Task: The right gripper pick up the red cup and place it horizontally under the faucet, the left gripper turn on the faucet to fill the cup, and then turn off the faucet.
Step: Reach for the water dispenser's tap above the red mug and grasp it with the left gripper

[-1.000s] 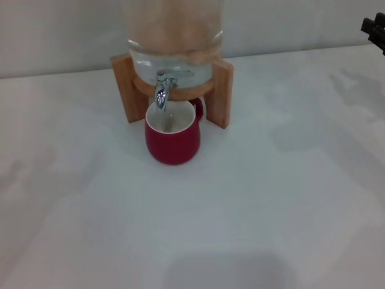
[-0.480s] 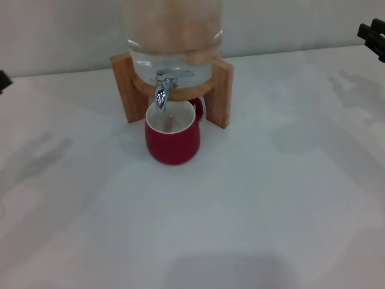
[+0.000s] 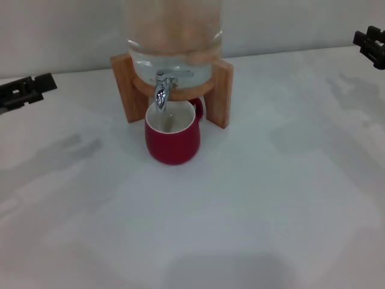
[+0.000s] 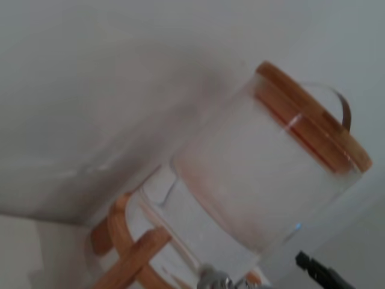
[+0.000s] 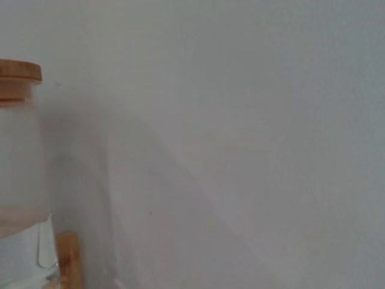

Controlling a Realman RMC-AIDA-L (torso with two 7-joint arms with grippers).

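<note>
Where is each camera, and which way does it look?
Head: above, looking forward and down at the cup under the faucet; left tool and right tool at the edges.
Left wrist: low, looking up at the dispenser; a black tip in the corner.
Right wrist: faces the wall; no arm shows.
All share the dispenser.

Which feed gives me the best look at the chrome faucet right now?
The head view: the small chrome faucet shows whole, spout down over the squat red ceramic cup, lever visible. The left wrist view catches only its top at the frame edge. The right wrist view shows none of it.
</note>
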